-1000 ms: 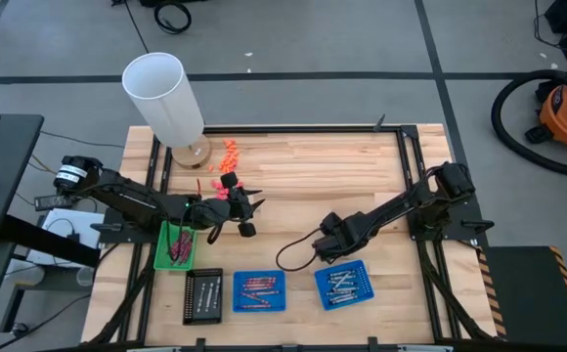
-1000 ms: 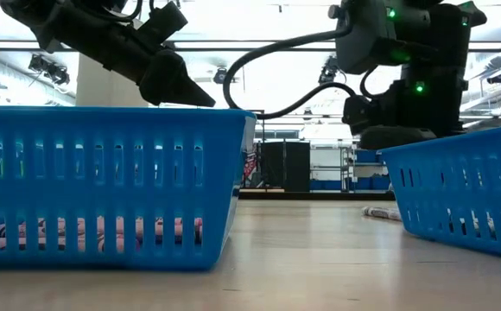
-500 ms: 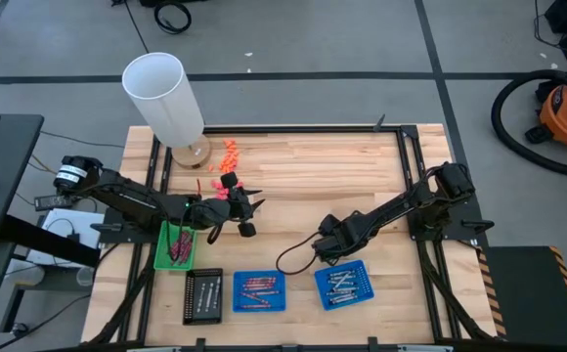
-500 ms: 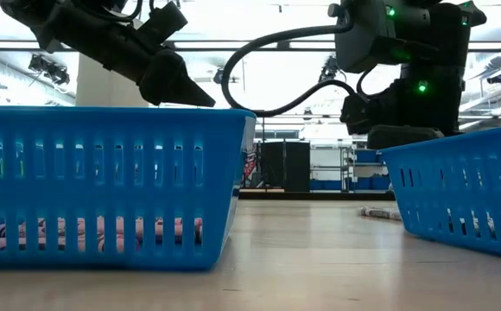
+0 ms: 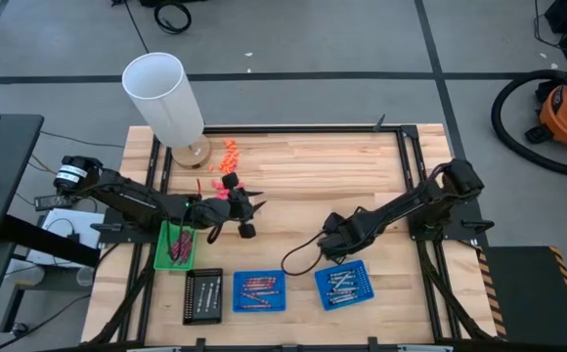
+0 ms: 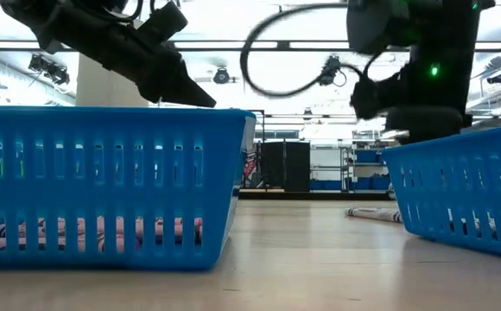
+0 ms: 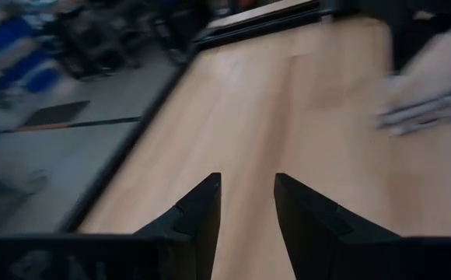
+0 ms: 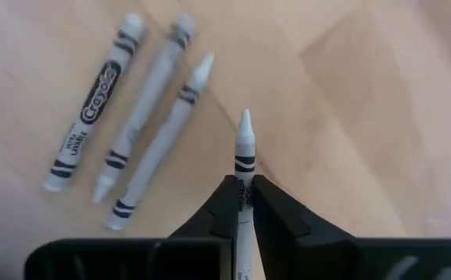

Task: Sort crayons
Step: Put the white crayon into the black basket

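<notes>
The right end effector [image 8: 242, 204] has closed on a white crayon [image 8: 244, 148]; three more crayons [image 8: 144, 117] lie just beside it on the surface [image 8: 350, 93].

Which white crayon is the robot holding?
The crayon pinched between the right gripper's jaws, tip pointing out. The other three white crayons lie loose on the table beside it.

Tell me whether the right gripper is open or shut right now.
Shut on a white crayon. The right wrist view shows the right gripper with both fingers pressed against its sides, tip pointing forward; three more white crayons lie loose on the table.
</notes>
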`<state>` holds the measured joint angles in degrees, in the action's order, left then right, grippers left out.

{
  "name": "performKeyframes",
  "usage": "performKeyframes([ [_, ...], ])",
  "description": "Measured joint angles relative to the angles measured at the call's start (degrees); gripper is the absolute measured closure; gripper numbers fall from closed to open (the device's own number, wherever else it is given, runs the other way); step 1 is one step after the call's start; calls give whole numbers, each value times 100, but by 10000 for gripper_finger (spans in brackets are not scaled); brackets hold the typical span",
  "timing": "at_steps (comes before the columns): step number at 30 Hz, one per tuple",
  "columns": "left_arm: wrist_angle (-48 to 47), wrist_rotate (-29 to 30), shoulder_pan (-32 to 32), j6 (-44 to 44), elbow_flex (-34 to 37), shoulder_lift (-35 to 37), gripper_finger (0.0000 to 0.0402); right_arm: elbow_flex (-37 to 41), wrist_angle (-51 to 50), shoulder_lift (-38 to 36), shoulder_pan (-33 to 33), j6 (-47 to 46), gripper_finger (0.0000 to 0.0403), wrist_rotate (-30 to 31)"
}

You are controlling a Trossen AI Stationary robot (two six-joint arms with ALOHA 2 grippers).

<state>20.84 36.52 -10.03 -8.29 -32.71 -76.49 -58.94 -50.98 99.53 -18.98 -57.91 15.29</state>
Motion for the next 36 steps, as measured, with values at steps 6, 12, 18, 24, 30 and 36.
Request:
performKeyframes([
  [6, 246, -2110, 188, 87, 0, -38, 269, 0, 634, -717, -339, 634, 365, 1340],
  [12, 961, -2980, 207, 90, 4, -79, 269, -9, 2453, -1278, -766, 2608, 365, 2573],
  [18, 1713, -3069, 154, 235, 4, -155, 269, -11, 4268, -1272, -807, 4557, 364, 2573],
  [24, 2227, -2999, 95, 323, -64, -561, 258, -13, 5667, -1038, -677, 5854, 364, 2553],
  [30, 2194, -2924, 80, 316, -310, -935, 209, -17, 6169, -1066, -525, 6161, 364, 2457],
  [36, 2226, -2856, 75, 301, -754, -1246, 175, -20, 6240, -1058, -444, 6226, 364, 2191],
])
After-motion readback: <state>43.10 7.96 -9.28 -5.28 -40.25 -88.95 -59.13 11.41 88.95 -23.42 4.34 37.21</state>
